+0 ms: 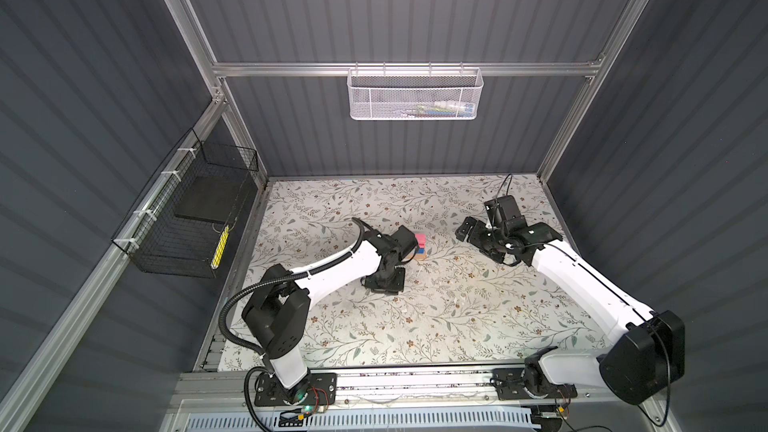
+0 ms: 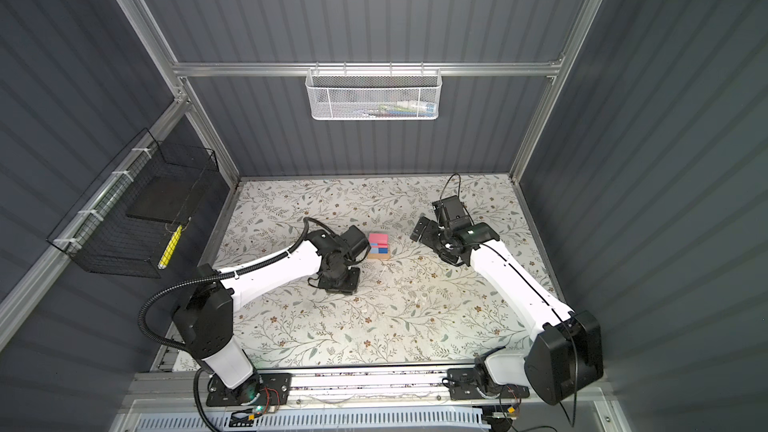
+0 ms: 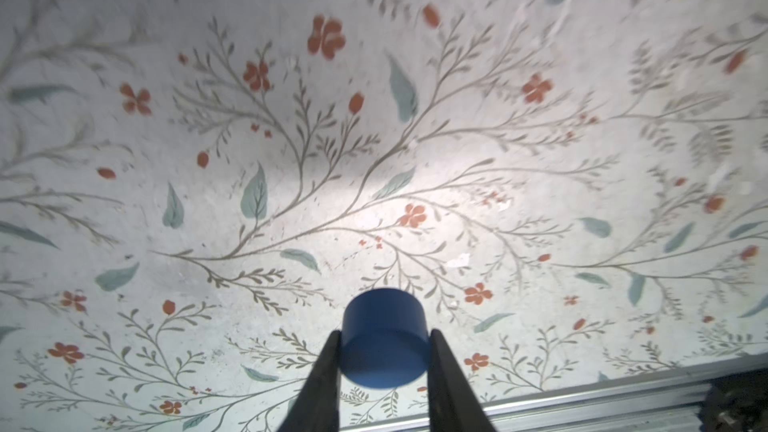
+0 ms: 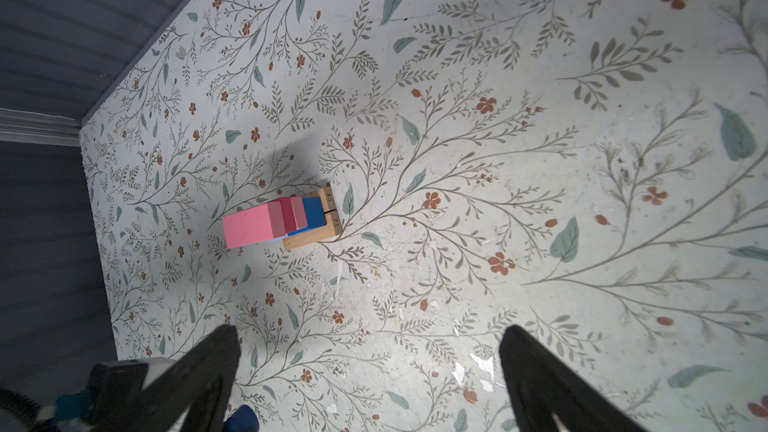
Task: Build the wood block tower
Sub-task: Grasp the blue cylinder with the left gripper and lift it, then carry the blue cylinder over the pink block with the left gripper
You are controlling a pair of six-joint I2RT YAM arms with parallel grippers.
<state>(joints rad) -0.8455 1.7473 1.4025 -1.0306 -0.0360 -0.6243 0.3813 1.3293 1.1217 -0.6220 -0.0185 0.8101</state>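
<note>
The tower [image 1: 420,244] [image 2: 378,245] stands mid-table in both top views: a tan base, blue and red cubes, and pink oblongs on top. The right wrist view shows the tower [image 4: 282,218] from the side, well ahead of my right gripper [image 4: 370,333], which is open and empty. In the left wrist view my left gripper [image 3: 385,332] is shut on the dark blue round disc [image 3: 384,342], held above the floral table. In both top views the left gripper [image 1: 384,281] [image 2: 338,280] sits just front-left of the tower and the right gripper [image 1: 469,231] [image 2: 423,228] to the tower's right.
A white mesh basket [image 1: 415,95] hangs on the back wall. A black wire basket [image 1: 187,218] is fixed to the left wall. An aluminium rail [image 3: 582,401] runs along the table's front edge. Small white flecks [image 4: 482,365] lie on the floral surface.
</note>
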